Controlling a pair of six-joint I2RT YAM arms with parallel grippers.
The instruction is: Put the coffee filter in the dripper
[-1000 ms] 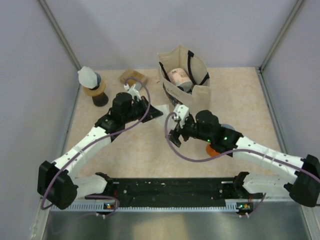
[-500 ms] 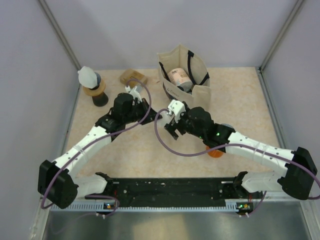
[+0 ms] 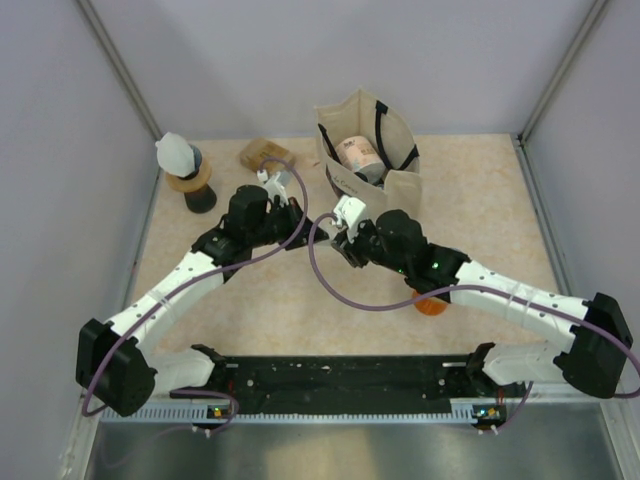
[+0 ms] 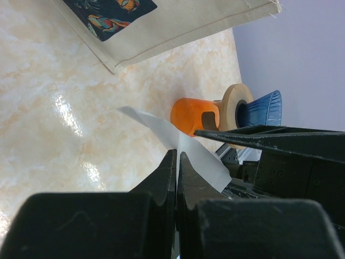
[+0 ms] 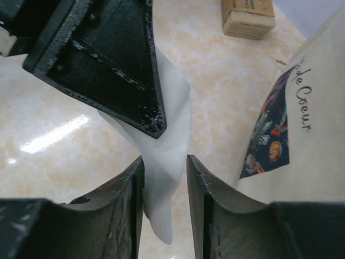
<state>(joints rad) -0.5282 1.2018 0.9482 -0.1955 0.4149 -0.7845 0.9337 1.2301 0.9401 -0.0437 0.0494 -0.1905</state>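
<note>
White paper is hanging from the left gripper [image 4: 177, 156], whose fingers [image 4: 161, 181] are pressing shut on the coffee filter [image 4: 202, 159] above the marbled surface [image 3: 480, 200]. The right gripper [image 5: 164, 161] is straddling the filter's lower edge, its fingers [image 5: 124, 205] narrowly parted around the paper. Far to the left, the blue dripper [image 4: 261, 108] is sitting on the surface, well apart from the filter.

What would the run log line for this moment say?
left gripper: shut on coffee filter | right gripper: open, straddling coffee filter | dripper: apart, coffee filter not yet in it
</note>
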